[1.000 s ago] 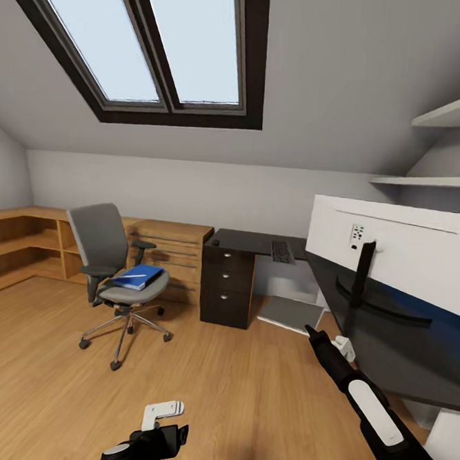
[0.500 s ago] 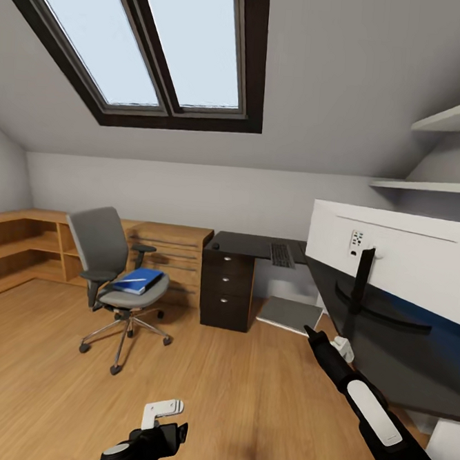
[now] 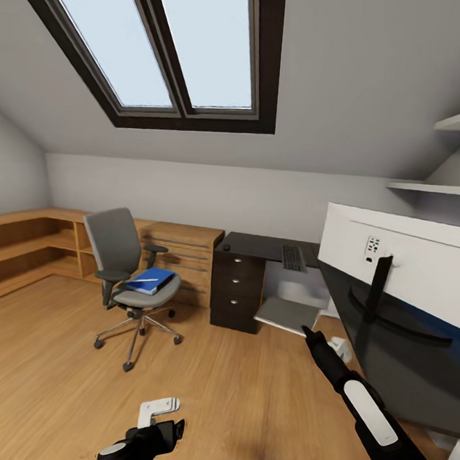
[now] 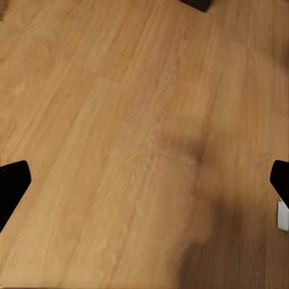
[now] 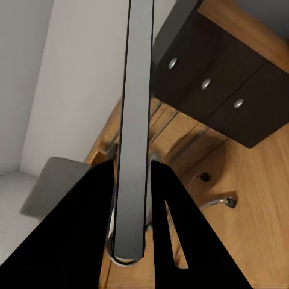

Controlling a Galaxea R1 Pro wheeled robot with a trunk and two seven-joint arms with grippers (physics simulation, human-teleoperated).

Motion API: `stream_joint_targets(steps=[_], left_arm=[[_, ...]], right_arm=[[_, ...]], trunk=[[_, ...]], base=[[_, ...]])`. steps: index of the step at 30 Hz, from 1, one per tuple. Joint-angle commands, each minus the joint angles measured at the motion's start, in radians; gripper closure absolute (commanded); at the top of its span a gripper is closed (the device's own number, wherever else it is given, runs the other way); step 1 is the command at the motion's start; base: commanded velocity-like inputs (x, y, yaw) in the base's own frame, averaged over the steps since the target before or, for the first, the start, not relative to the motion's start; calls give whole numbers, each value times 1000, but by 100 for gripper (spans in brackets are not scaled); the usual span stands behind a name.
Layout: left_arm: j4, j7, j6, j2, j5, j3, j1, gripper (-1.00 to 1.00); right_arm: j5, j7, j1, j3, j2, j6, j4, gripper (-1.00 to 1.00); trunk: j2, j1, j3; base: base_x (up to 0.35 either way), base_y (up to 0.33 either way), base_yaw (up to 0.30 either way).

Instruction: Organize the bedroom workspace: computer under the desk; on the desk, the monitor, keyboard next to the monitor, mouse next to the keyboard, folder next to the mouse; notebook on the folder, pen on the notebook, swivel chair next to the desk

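Note:
My right gripper [image 3: 306, 331] is shut on the thin grey notebook [image 3: 287, 313], which shows edge-on between the black fingers [image 5: 90, 205] in the right wrist view. The blue folder [image 3: 151, 281] lies on the grey swivel chair [image 3: 121, 249] with the white pen [image 3: 142, 279] on it. The black-topped desk [image 3: 260, 246] carries the keyboard [image 3: 293, 258] and a small dark mouse [image 3: 226, 247]. The monitor [image 3: 421, 262] stands close at the right, its white back to me. My left gripper [image 3: 159, 411] hangs open over bare floor. The computer is out of view.
A low light-wood cabinet [image 3: 183, 250] and shelves [image 3: 21, 251] run along the far and left walls behind the chair. The desk's dark drawer unit [image 3: 235, 293] stands between chair and notebook. Wall shelves [image 3: 434, 187] hang at upper right. Wood floor [image 3: 244, 397] stretches ahead.
The whole picture has slid right and slightly down, so the camera moved. Both arms keep their pose, the right one still holding the notebook.

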Motion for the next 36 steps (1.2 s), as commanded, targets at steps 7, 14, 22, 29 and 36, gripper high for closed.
stream_joint_targets(steps=[7,14,22,29,36], left_arm=[[144,4,-18,18,12,53,0,-100],[444,0,-315,58,10,63,0,-100],[581,-3,-589,89,8,63,0,-100],[584,-3,-597,90,8,60,0,-100],[585,-3,-597,90,9,58,0,-100]], right_arm=[[-9,4,-1,2,0,1,2,100],[16,5,-1,2,-2,-1,2,100],[61,3,-1,1,-2,-40,1,100],[63,4,-1,1,-3,-48,1,100],[62,4,-1,0,-4,-48,1,100]], trunk=[[21,-12,0],[21,-12,-10],[21,-12,-22],[21,-12,-33],[21,-12,-44]], base=[[0,0,162],[0,0,98],[111,74,8],[289,128,0],[234,24,0]])
